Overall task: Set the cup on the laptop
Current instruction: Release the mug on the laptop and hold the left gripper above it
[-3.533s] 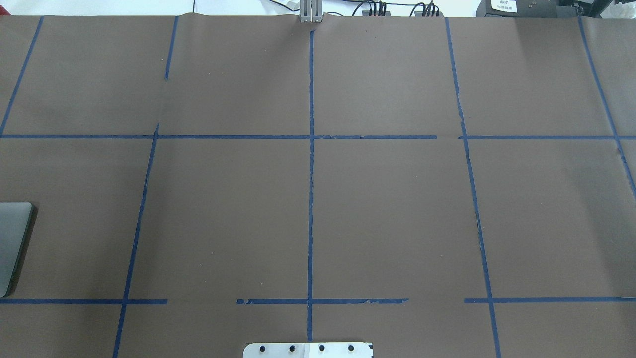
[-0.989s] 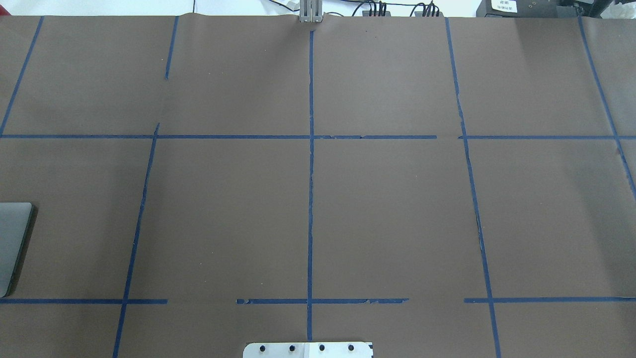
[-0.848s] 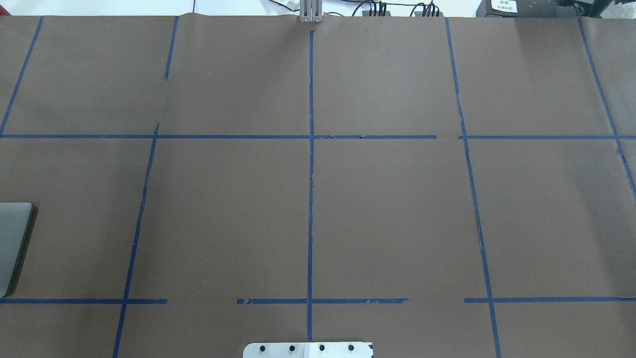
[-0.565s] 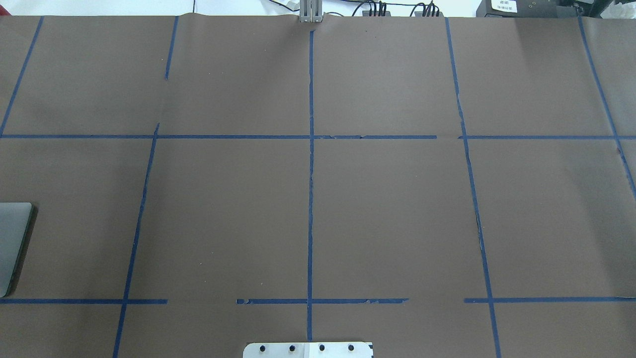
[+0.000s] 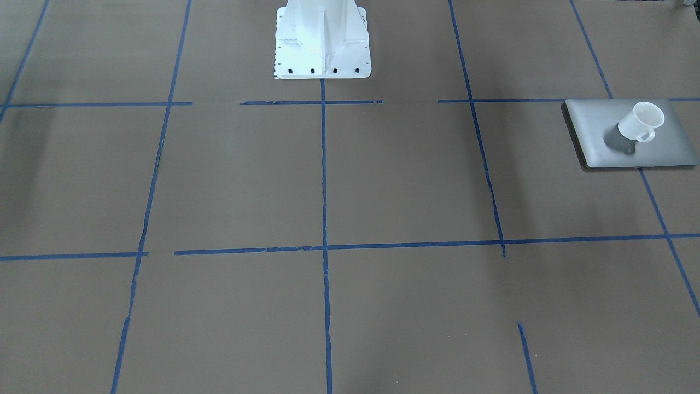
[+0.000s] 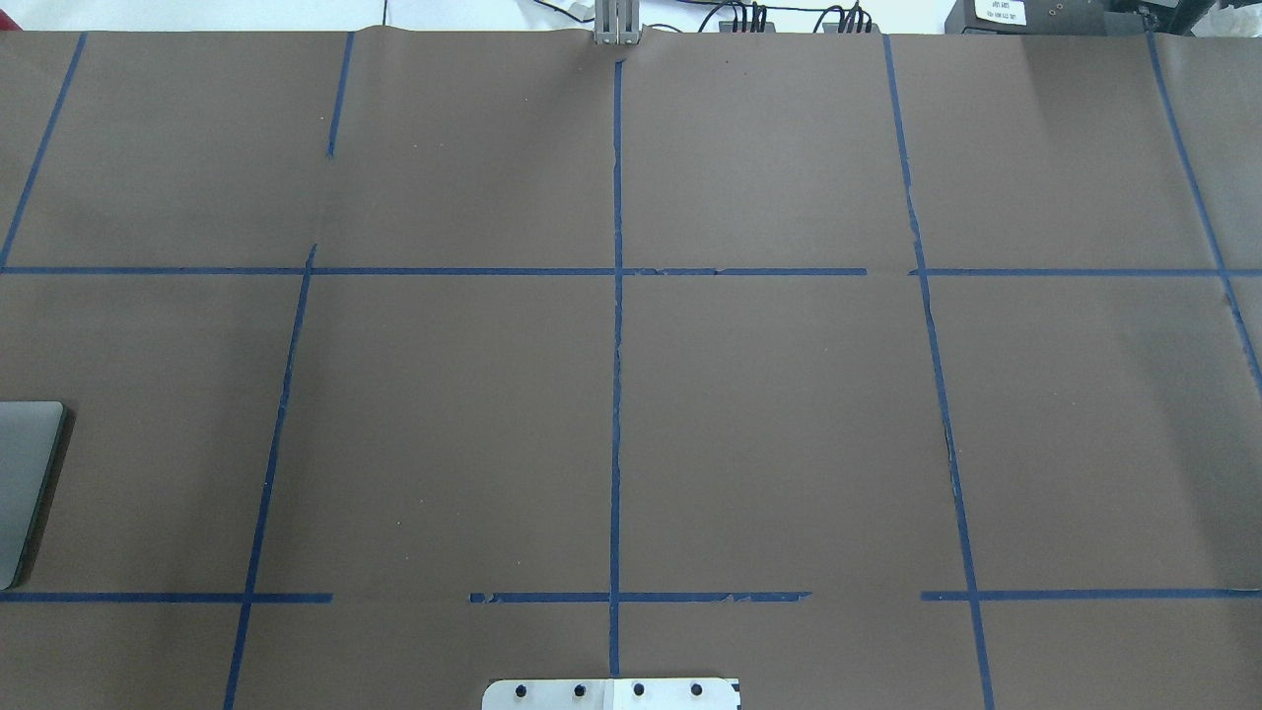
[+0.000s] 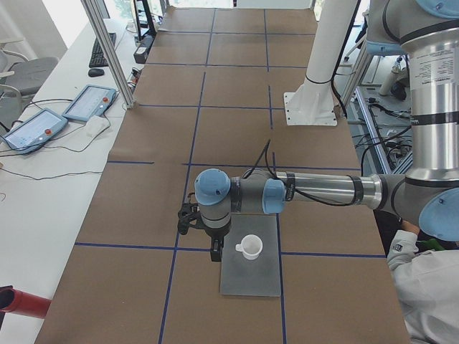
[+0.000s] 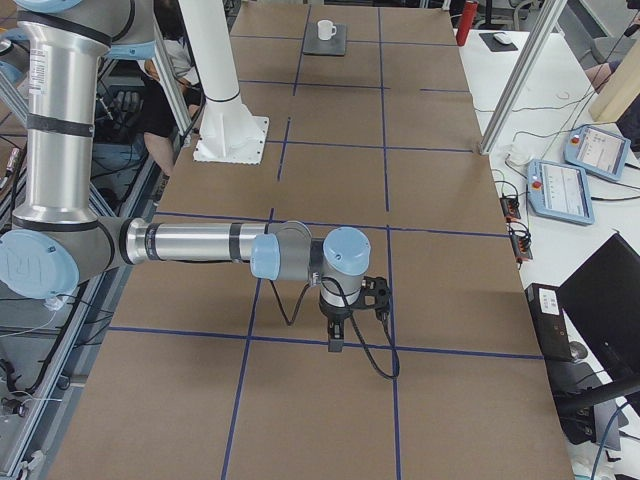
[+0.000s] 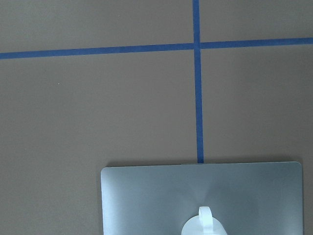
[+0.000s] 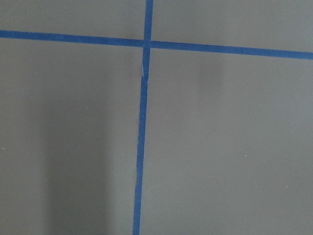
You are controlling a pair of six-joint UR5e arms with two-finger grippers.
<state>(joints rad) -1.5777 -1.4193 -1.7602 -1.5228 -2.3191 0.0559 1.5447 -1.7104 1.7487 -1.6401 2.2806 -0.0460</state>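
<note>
The white cup point(image 5: 641, 121) stands upright on the silver-grey laptop point(image 5: 629, 137), which lies shut on the brown table at the robot's left end. Both show in the exterior left view, cup point(image 7: 250, 247) on laptop point(image 7: 250, 279), and small in the exterior right view point(image 8: 325, 30). The left wrist view shows the laptop point(image 9: 161, 196) and the cup's handle point(image 9: 205, 218) at its bottom edge. My left gripper point(image 7: 215, 252) hangs high above the laptop and cup, apart from it. My right gripper point(image 8: 335, 340) hangs over bare table. I cannot tell whether either is open or shut.
The white robot pedestal point(image 5: 321, 38) stands at the table's robot side. Only a laptop edge point(image 6: 25, 483) shows in the overhead view. Two teach pendants point(image 7: 90, 104) and an aluminium post point(image 7: 107, 50) stand along the far bench. A person point(image 7: 430, 287) sits near the robot.
</note>
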